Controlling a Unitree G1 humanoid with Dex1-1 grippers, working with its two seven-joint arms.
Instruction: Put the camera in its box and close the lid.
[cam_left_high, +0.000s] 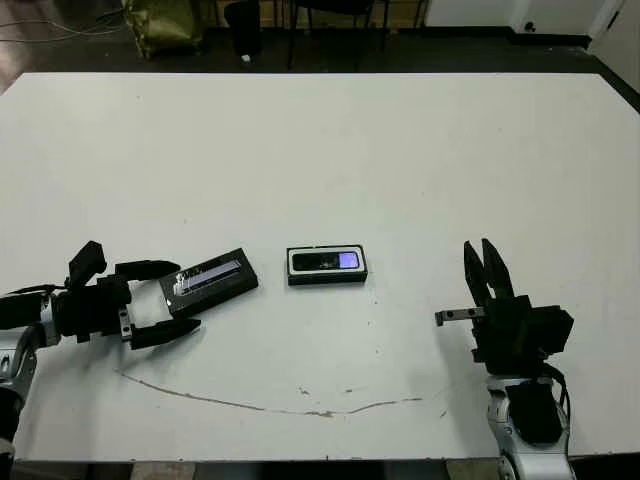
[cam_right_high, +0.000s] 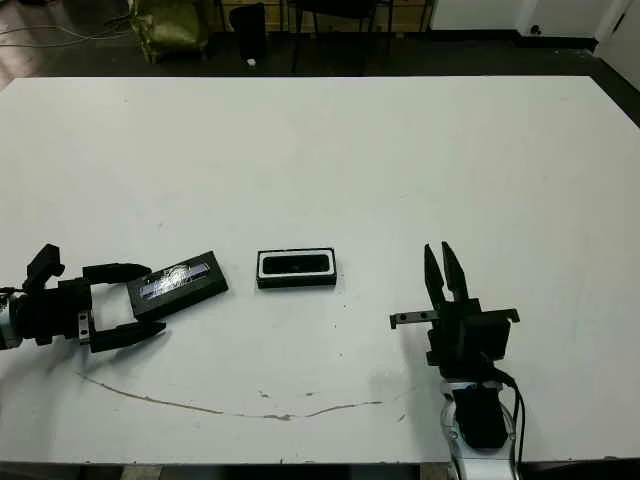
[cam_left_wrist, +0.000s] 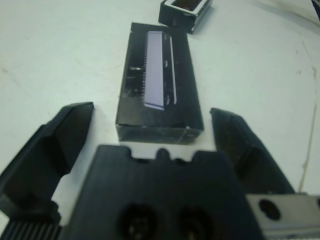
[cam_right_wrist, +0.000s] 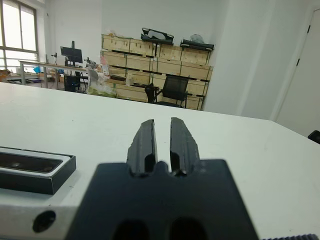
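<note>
The left claw (cam_left_high: 165, 297) gapes wide around the near end of the flat black lid with a silvery stripe (cam_left_high: 212, 279), forearm lying low along the white worktop (cam_left_high: 400, 160). The right claw (cam_left_high: 487, 268) is pinched together, empty, pointing away. The slim black camera (cam_left_high: 327, 262) sits inside the white-lined black box (cam_left_high: 327, 277), mid-worktop.

camera (cam_left_high: 328, 262) in box (cam_left_high: 327, 279), lid (cam_left_high: 213, 281) just left

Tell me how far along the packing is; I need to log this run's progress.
Done: the camera already lies inside the box. In hand: the left tool is open with its fingers on either side of the lid's near end, not yet closed on it. The lid lies flat on the table, left of the box. Left: grip the lid and close it over the box. The right tool idles, shut.
</note>
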